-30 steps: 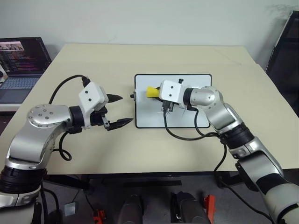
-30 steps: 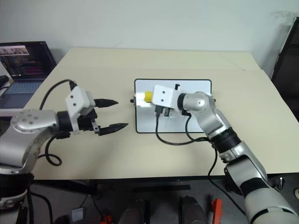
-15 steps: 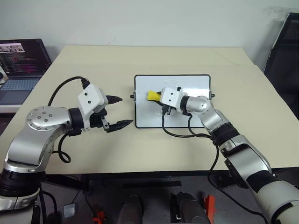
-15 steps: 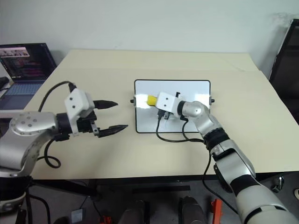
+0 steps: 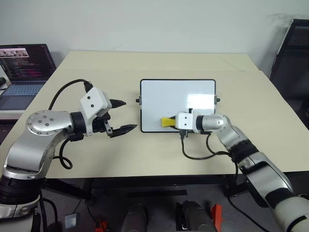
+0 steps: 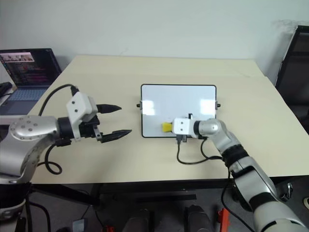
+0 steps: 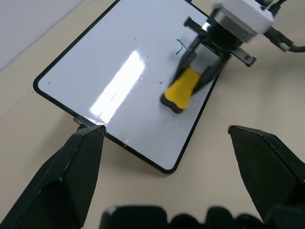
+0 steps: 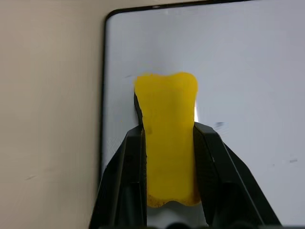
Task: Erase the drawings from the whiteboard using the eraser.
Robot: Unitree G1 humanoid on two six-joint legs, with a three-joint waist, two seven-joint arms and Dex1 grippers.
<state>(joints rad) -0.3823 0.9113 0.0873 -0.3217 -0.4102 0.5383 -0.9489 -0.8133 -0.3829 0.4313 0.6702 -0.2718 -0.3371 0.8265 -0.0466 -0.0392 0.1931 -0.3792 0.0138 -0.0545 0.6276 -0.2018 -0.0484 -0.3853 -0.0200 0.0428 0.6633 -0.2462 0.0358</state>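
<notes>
Left eye view, eraser (image 5: 167, 122) now lower on whiteboard (image 5: 164, 96)

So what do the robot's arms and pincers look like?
Both arms are shiny silver metal with rounded joints and black bands. Each wrist carries a boxy white block, and a thin black cable loops from it. The left pincer has two pointed black fingers, like a beak. The right pincer has two flat black fingers.

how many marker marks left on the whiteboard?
1 clear: a small blue drawing on the whiteboard, beside the right gripper holding the eraser. A few faint specks remain; more may be hidden under the gripper.
</notes>
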